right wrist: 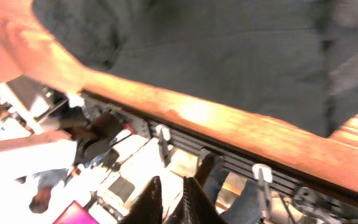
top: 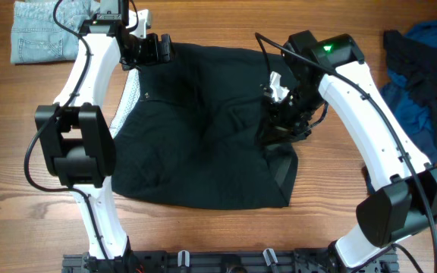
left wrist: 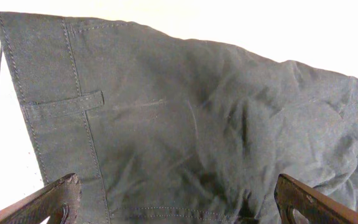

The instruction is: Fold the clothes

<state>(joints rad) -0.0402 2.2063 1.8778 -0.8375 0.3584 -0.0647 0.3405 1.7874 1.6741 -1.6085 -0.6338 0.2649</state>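
Black shorts (top: 203,129) lie spread on worktop (top: 226,235). Left end effector (left wrist: 176,190) gapes wide above shorts' waistband corner. Right end effector (right wrist: 176,200) pinched nearly closed at shorts' right edge; hold on cloth unclear.

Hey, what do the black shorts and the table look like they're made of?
The black shorts: probably woven cotton-like cloth, matte; stitched seams, a belt loop and soft creases show. The table: wood or wood-look laminate, smooth, with brown grain streaks; I cannot tell which.
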